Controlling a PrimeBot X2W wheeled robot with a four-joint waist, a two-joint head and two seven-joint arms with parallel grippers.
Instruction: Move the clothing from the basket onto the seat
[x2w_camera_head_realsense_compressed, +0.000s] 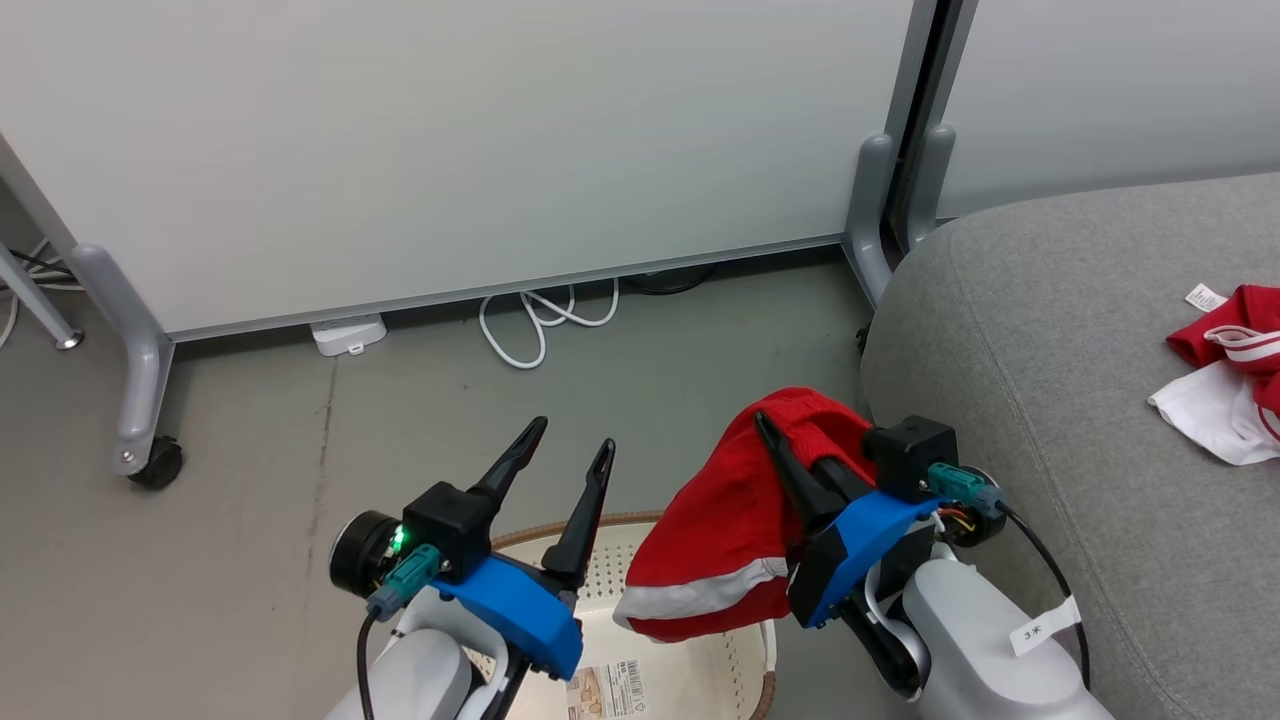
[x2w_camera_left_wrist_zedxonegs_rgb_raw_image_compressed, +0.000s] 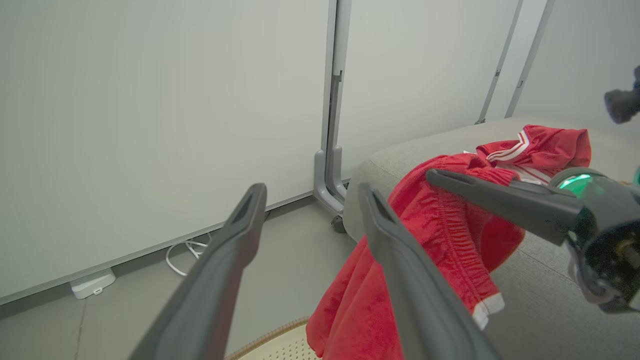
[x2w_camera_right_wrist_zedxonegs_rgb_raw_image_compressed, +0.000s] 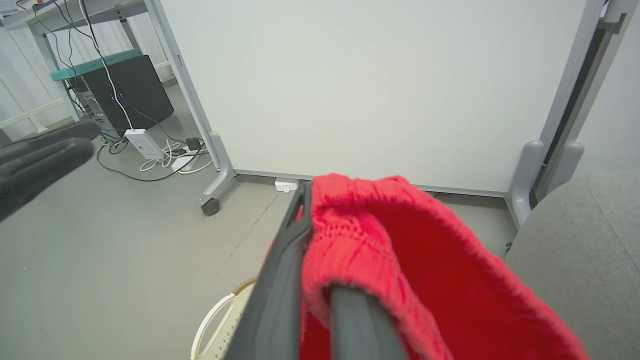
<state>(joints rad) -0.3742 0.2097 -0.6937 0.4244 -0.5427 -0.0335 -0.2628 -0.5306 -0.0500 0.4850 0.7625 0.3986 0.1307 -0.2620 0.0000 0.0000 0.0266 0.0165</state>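
Two red garments are showing: the first garment (x2w_camera_head_realsense_compressed: 730, 520) is hanging from the right end effector (x2w_camera_head_realsense_compressed: 790, 450), and the second garment (x2w_camera_head_realsense_compressed: 1235, 365) is lying on the one grey sofa (x2w_camera_head_realsense_compressed: 1080, 380). The left end effector (x2w_camera_head_realsense_compressed: 573, 433) is open and empty. One basket (x2w_camera_head_realsense_compressed: 620, 575) is sitting near. Two partition panels (x2w_camera_head_realsense_compressed: 450, 150) are standing far, with one white cable loop (x2w_camera_head_realsense_compressed: 545, 320) and one power adapter (x2w_camera_head_realsense_compressed: 348, 334) lying below.

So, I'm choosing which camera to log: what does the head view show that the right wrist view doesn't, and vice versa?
Head view adds a second red-and-white garment on the grey sofa and a barcode sticker. Right wrist view adds a black computer tower beneath a teal shelf. Both: the right gripper clamping red shorts over the laundry basket.
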